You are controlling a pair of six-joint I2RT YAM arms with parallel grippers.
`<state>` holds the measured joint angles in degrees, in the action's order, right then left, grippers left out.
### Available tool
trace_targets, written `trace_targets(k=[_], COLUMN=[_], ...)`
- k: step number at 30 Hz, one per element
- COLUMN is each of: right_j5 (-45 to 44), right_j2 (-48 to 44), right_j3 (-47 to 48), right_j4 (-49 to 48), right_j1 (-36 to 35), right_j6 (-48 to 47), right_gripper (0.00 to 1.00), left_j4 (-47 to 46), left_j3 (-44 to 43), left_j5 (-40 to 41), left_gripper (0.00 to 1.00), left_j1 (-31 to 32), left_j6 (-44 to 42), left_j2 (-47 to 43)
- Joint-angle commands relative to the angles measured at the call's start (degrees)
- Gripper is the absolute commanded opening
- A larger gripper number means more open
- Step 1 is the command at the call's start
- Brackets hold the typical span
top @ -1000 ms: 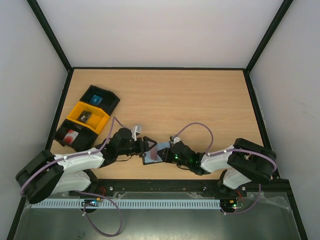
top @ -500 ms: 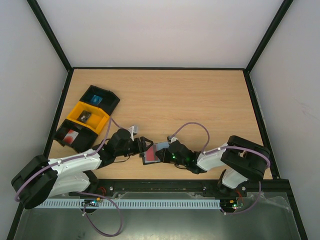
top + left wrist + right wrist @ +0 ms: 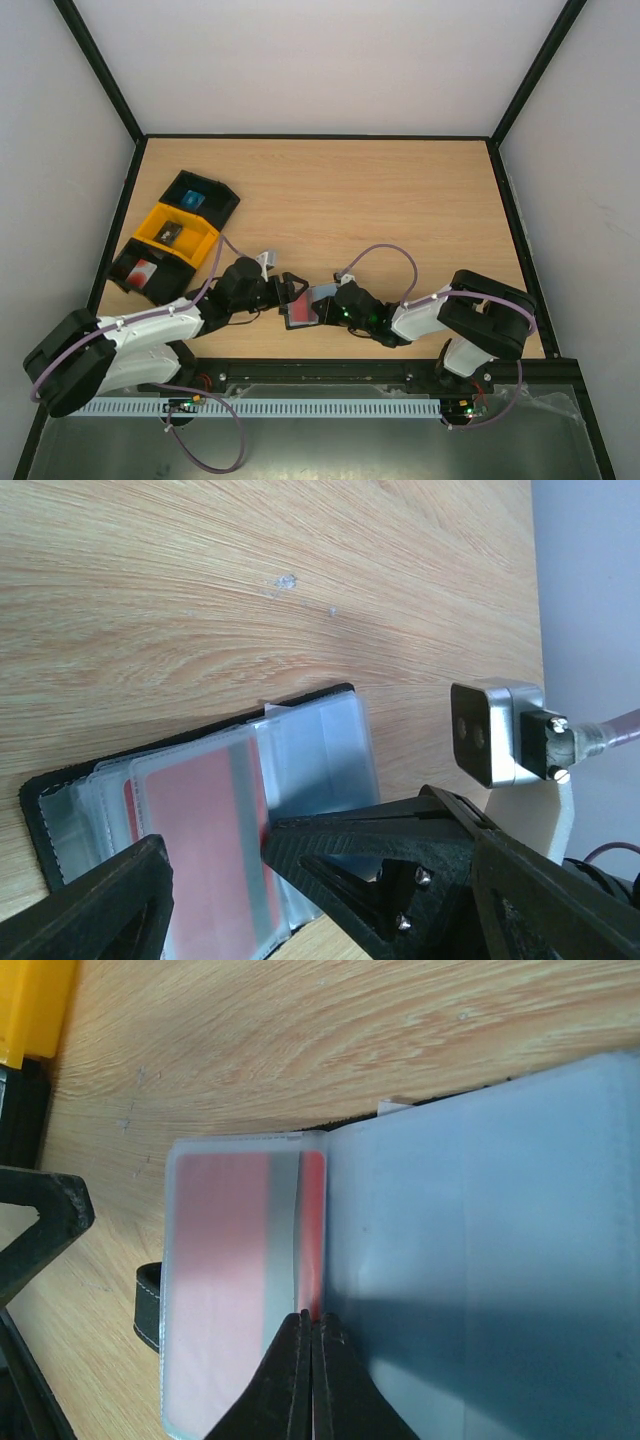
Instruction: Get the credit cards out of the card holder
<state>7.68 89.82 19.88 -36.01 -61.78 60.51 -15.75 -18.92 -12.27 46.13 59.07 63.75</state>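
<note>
So, right end effector (image 3: pixel 311 1328): clenched tight, tips planted on the card holder right at the seam between the red-filled sleeve and the empty sleeve next to it. Can't tell if it's actually pinching a thin leaf or just pressing down.
Card holder (image 3: pixel 308 308): lying open and flat on the table (image 3: pixel 380 200) near the front edge, clear sleeves fanned out, sitting right between the two end effectors.
Red card (image 3: pixel 200 855): tucked inside the sleeve on the card holder's left half, not out yet.
Left end effector (image 3: pixel 288 297): released, fingers spread wide, just beside the card holder's left edge with nothing in them.
Key relation: the red card sits on the side of the card holder that faces the left end effector, so the left arm is the nearer one. From the left wrist view the card's long axis seems to run roughly across that arm's reach, so I'd guess a long edge faces it. Which sleeve edge is the open one, no idea, too hazy.
Trays (image 3: pixel 208 238): well off to the left of the card holder and further back, holding a blue card (image 3: pixel 193 198), a dark card (image 3: pixel 170 233) and a reddish card (image 3: pixel 143 268).
</note>
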Motion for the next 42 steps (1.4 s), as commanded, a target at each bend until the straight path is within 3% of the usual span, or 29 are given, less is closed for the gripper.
trace_targets(k=[1, 25, 42], right_j5=[-2.32, -2.40, -3.75], right_j2=[2.39, 1.95, -0.41], right_j3=[-0.69, -1.40, -1.09], right_j4=[3.59, 2.44, 1.73], right_j1=[-0.12, -0.10, -0.10], right_j6=[-0.14, -0.13, -1.14], right_gripper=[0.02, 0.02, 0.07], left_j4=[-2.15, -8.25, -15.88], left_j3=[-0.23, -0.97, 1.77], left_j5=[-0.71, -4.79, -9.63], left_gripper=[0.83, 0.86, 0.86], left_j1=[0.35, -0.69, -0.65], left_j6=[-1.35, -1.49, 4.14], left_j2=[1.75, 10.73, 7.04])
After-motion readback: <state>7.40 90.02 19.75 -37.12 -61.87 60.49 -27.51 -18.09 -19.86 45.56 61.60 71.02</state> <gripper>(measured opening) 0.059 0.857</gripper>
